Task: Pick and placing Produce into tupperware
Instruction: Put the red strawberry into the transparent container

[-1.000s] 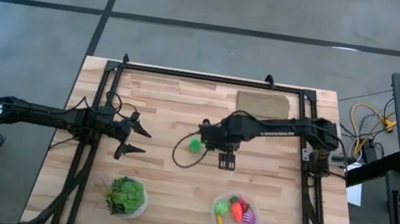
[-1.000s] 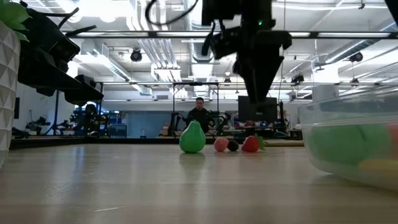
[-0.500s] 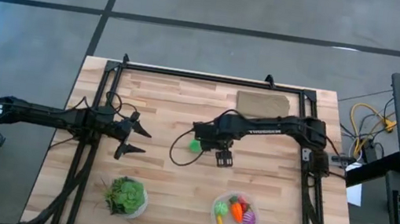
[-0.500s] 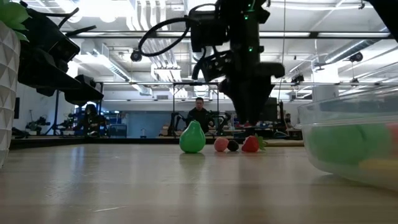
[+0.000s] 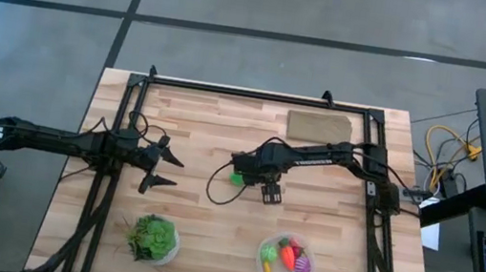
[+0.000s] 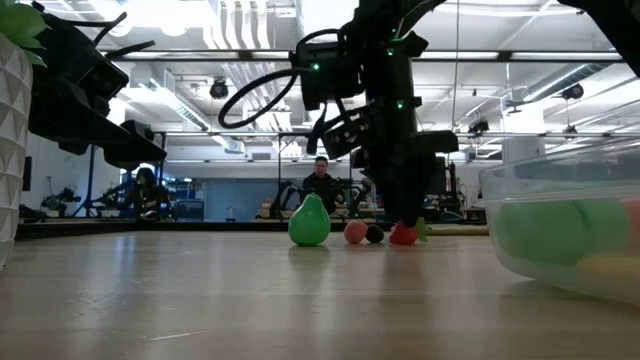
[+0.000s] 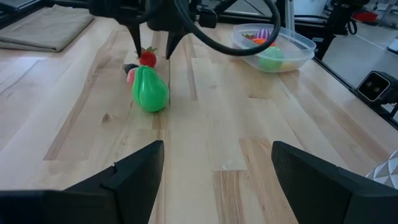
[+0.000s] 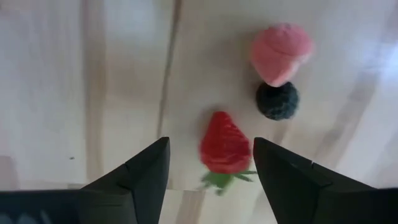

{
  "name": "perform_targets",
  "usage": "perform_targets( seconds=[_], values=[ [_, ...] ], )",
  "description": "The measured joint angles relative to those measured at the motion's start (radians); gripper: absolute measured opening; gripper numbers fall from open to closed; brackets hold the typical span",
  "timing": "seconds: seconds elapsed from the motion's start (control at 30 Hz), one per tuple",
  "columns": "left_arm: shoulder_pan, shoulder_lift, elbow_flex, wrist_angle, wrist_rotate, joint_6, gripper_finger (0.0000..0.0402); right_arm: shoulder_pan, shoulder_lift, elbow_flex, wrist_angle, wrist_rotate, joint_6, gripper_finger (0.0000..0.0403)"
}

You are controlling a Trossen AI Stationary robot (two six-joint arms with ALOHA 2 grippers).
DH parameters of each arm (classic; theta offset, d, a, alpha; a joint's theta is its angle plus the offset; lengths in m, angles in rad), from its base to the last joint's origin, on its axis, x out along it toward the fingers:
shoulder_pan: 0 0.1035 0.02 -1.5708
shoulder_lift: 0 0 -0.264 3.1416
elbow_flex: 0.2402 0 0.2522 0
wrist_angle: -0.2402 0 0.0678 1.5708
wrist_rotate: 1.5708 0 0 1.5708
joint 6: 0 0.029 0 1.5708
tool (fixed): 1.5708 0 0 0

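My right gripper is open and points down over a red toy strawberry lying on the table; its fingers stand on either side of the strawberry without touching it. A pink fruit and a dark berry lie just beyond. A green pear stands beside them. The clear tupperware near the table's near edge holds several produce pieces. My left gripper waits open at the table's left.
A white bowl of leafy greens sits near the near edge, left of the tupperware. A folded brown cloth lies near the far edge. A black cable loops beside the pear. A person stands in the room behind.
My right gripper has come down from well above the table until its fingertips flank the strawberry, shifting slightly toward the table's left. The produce has not moved.
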Motion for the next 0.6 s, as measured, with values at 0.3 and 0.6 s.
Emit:
perform_targets(
  seconds=[0.3,0.6],
  values=[
    [0.000,0.000,0.000,0.000,0.000,0.000,0.0283,0.000,0.000,-0.023,0.005,0.059,0.034,0.0223],
    [0.000,0.000,0.000,0.000,0.000,0.000,0.0283,0.000,0.000,-0.069,0.018,0.053,0.040,0.0223]
  ],
)
